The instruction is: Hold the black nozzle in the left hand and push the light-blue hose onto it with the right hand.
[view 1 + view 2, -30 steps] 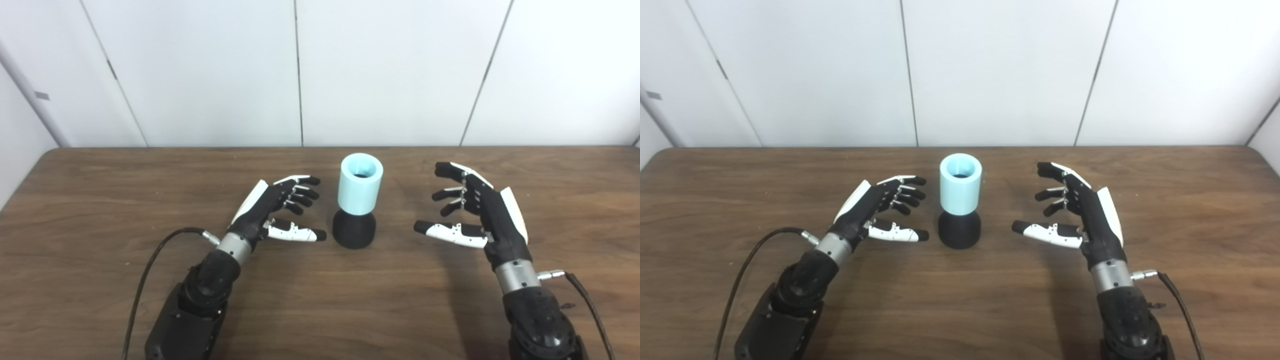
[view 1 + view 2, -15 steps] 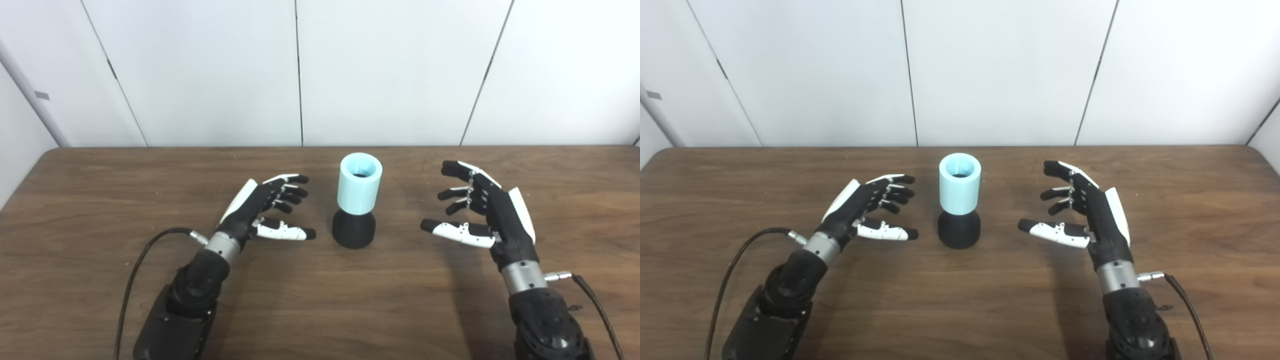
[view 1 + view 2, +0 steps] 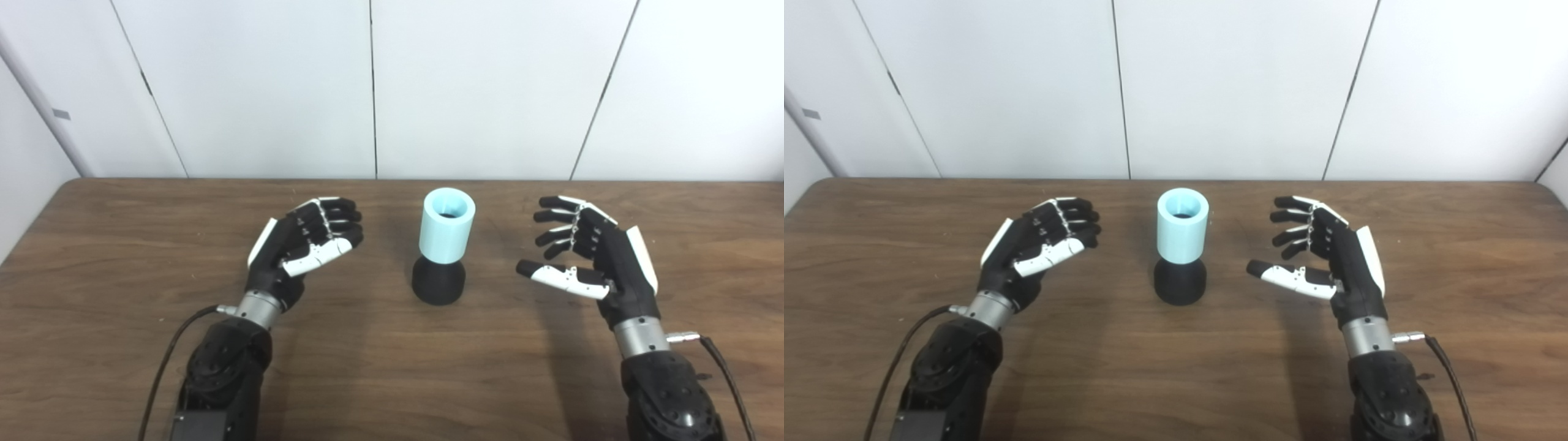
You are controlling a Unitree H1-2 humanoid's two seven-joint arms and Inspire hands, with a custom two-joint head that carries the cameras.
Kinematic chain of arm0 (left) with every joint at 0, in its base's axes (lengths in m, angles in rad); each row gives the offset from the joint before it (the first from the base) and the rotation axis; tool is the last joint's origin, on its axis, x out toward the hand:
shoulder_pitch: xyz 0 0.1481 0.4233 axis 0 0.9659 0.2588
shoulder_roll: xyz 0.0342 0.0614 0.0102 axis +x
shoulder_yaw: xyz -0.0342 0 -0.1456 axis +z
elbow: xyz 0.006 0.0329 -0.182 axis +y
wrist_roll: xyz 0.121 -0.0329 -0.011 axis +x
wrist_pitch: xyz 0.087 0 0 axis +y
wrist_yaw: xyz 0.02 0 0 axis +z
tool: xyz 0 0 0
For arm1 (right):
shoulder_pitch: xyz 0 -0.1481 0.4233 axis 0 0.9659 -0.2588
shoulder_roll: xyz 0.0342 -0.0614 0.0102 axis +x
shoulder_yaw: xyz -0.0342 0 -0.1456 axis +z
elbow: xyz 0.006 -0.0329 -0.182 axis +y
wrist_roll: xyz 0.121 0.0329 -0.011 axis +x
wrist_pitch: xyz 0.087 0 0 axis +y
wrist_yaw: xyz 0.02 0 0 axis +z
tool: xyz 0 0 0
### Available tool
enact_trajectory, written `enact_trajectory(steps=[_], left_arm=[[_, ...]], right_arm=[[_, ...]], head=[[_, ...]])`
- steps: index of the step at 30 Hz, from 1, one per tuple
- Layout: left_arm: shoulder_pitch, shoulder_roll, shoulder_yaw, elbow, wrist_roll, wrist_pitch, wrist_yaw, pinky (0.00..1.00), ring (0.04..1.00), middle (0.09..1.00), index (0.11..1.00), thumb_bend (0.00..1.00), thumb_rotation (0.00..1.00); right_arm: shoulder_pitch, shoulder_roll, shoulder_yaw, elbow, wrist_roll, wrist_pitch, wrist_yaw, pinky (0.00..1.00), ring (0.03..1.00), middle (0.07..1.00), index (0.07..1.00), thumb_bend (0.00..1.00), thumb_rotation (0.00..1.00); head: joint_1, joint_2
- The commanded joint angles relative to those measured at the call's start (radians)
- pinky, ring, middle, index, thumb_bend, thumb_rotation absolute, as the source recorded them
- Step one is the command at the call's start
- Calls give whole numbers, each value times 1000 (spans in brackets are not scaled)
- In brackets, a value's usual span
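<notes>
Moments earlier our left hand (image 3: 298,245) hovered just beside the black nozzle (image 3: 437,282); it drew back, empty, fingers gathered. Our right hand (image 3: 587,257) stayed spread. With the light-blue hose (image 3: 446,223) seated upright on the nozzle mid-table (image 3: 122,245), we judged the job finished.

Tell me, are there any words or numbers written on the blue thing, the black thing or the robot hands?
None: no words or numbers show.
Hose: plain light blue.
Nozzle: plain black.
Left hand and right hand: black and white, no writing.
Table: bare wood.
</notes>
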Motion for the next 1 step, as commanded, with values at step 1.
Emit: enact_trajectory(steps=[1], left_arm=[[-27, 10, -3, -26, -19, -32, -2, 513, 589, 604, 495, 510, 60]], right_arm=[[-32, 0, -14, -34, 20, 5, -9, 418, 526, 664, 711, 758, 146]], head=[[0, 0]])
